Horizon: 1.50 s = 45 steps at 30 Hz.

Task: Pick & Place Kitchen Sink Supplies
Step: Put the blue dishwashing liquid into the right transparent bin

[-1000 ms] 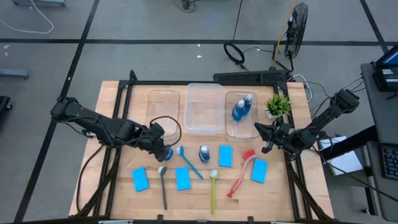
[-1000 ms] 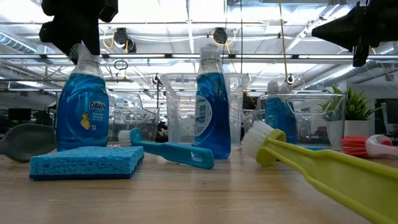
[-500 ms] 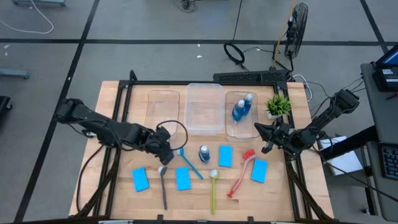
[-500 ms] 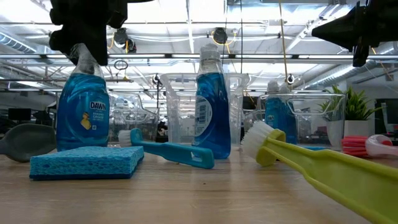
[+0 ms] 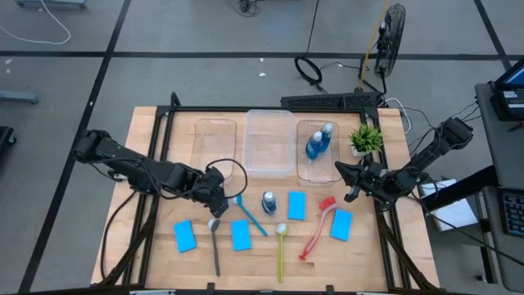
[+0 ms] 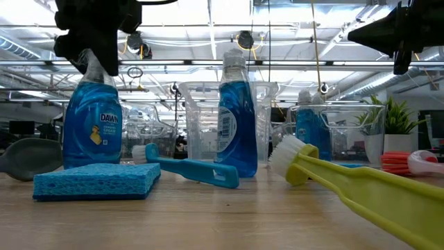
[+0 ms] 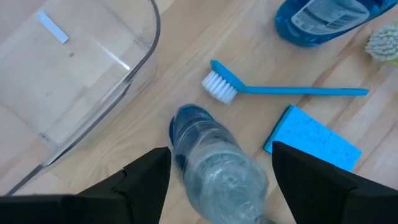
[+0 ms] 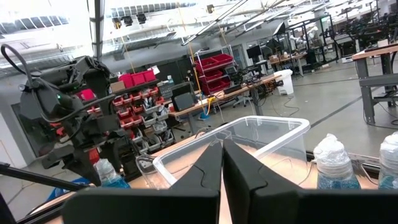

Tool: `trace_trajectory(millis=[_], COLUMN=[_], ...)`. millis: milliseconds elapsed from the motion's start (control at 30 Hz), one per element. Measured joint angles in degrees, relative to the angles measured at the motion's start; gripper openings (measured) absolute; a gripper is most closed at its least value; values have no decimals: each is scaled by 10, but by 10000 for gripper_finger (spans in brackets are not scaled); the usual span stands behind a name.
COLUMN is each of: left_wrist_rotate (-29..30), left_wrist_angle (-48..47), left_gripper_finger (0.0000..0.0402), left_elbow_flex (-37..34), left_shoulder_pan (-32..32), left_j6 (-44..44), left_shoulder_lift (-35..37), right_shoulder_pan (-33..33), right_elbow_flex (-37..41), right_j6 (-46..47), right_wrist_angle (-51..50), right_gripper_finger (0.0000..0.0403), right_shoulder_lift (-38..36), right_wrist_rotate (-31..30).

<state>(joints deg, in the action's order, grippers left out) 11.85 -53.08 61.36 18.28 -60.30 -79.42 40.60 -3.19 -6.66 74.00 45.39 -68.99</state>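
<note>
My left gripper hangs open over a small blue bottle that stands upright on the table, left of the middle. In the left wrist view its fingers stand on either side of the bottle's pale cap, with narrow gaps. A second bottle stands to the right of it. Two more bottles stand in the right clear tub. Several blue sponges and brushes lie flat near the front. My right gripper waits shut above the table's right edge.
Three clear tubs stand in a row at the back: the left tub, the middle tub and the right one. A green potted plant stands right of them. A dark brush and a sponge lie just in front of the left gripper.
My left gripper has sunk a little and gone toward the table's right edge, onto the bottle's top, then kept still. Its fingers have kept the same gap. The bottle stands where it stood.
</note>
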Motion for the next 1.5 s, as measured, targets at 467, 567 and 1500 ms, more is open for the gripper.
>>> trace_trajectory(millis=[467, 567, 1500], left_wrist_rotate=[0, 4, 8], left_wrist_angle=[-15, -10, 73], left_gripper_finger=[201, 175, 147], left_elbow_flex=[0, 0, 0], left_shoulder_pan=[0, 0, -6], left_j6=[-4, -3, 51], left_shoulder_lift=[0, 0, 148], right_shoulder_pan=[0, 0, 0], right_elbow_flex=[0, 0, -9], right_j6=[0, 0, -18], right_wrist_angle=[0, 0, 46], right_gripper_finger=[1, 1, 4], right_shoulder_lift=[0, 0, 0], right_wrist_rotate=[0, 0, 90])
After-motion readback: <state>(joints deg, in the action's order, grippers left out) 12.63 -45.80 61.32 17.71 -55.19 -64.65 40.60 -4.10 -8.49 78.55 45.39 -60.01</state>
